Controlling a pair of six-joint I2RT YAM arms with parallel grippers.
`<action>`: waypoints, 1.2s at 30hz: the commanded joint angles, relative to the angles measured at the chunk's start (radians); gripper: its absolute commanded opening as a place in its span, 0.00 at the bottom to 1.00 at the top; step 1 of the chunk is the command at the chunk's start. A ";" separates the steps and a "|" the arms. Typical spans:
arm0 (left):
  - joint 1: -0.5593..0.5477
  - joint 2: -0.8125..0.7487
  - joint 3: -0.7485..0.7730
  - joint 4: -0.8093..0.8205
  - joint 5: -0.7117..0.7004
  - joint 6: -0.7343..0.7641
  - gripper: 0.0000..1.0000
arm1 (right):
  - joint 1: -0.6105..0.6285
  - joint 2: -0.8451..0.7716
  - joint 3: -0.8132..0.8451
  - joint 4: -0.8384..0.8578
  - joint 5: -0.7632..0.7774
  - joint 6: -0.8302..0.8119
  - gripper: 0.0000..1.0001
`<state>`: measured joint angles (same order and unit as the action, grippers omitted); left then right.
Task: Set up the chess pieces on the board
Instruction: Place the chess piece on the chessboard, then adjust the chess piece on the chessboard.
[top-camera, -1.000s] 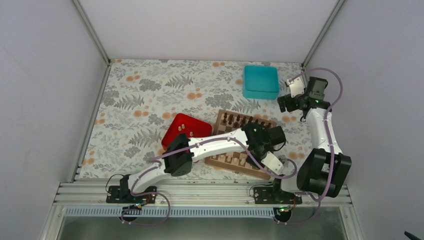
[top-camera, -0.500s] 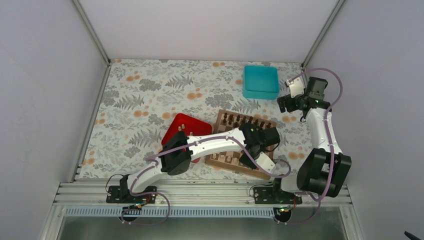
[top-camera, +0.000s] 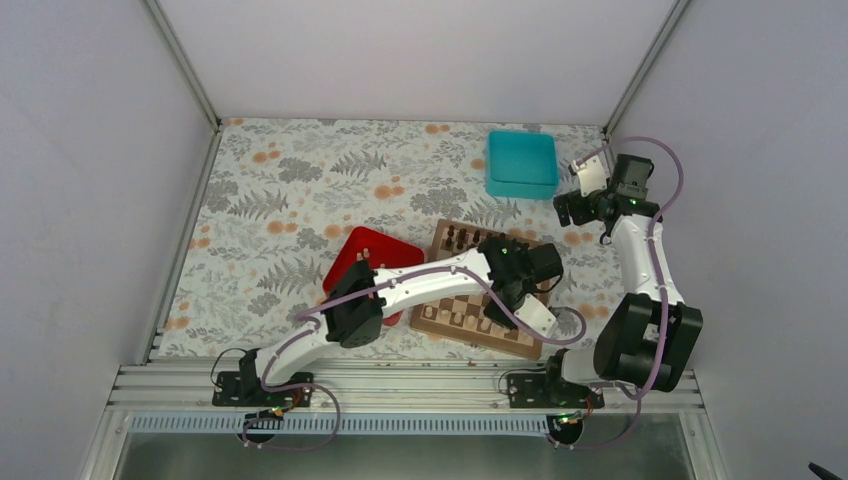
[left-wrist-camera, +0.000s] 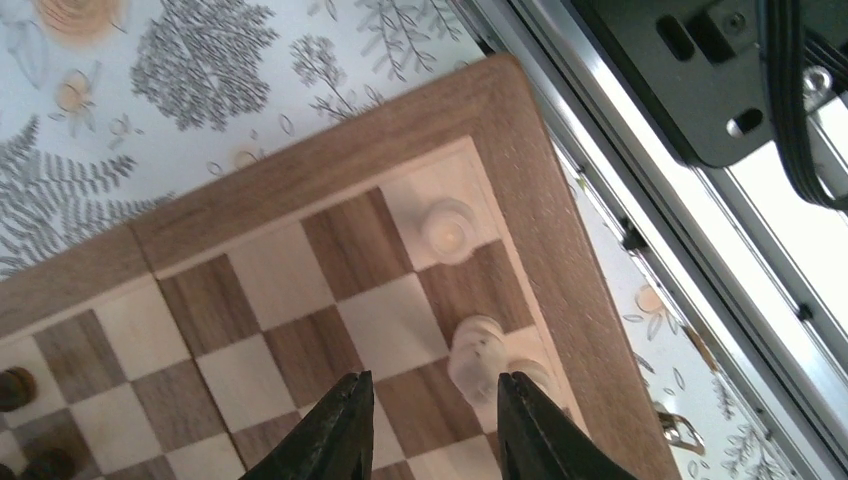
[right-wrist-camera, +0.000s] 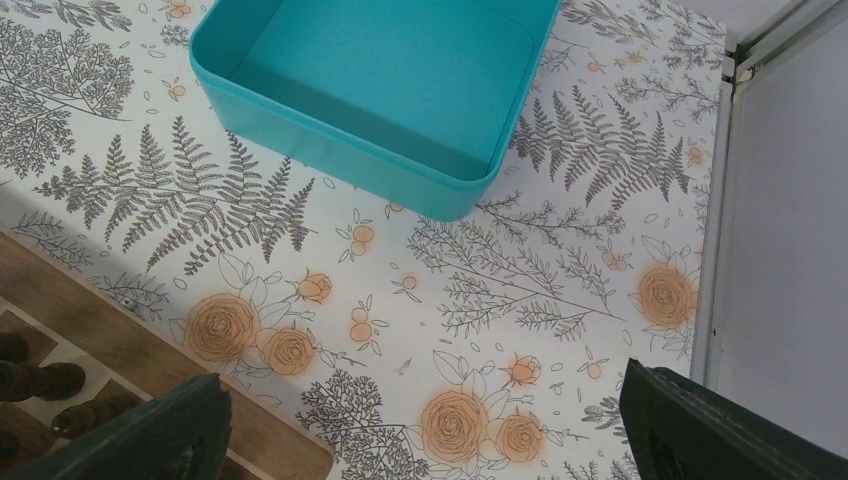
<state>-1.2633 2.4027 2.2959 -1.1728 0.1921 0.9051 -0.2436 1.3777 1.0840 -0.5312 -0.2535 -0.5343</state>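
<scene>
1. Left hand (left-wrist-camera: 430, 405): fingers are set narrowly apart with nothing gripped; it is held over the board (left-wrist-camera: 330, 160) at the board's lower-right corner in the top view.
2. Pale chess pieces (left-wrist-camera: 447, 230): one is stood on the corner square, and another is seen just beside the right fingertip.
3. Dark pieces (left-wrist-camera: 15, 388) are noted at the lower left of the left wrist view.
4. Right hand (right-wrist-camera: 420, 430): spread wide, empty, held above the counter (right-wrist-camera: 560, 300) near the teal box (right-wrist-camera: 330, 140).
5. Red tray (top-camera: 368, 250) is found left of the board.
</scene>
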 joint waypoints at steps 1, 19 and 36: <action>0.001 0.055 0.099 -0.045 0.013 0.004 0.33 | -0.005 0.006 0.001 0.001 -0.025 -0.017 1.00; 0.105 -0.083 0.099 -0.059 -0.105 -0.013 0.39 | -0.033 -0.039 0.031 -0.100 -0.036 -0.166 0.99; 0.643 -0.506 -0.299 0.162 -0.238 -0.041 1.00 | 0.049 -0.164 0.027 -0.749 -0.117 -0.909 0.94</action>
<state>-0.7212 1.9495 2.0842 -1.1046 -0.0097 0.8703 -0.2394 1.2316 1.1038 -1.1084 -0.3328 -1.2869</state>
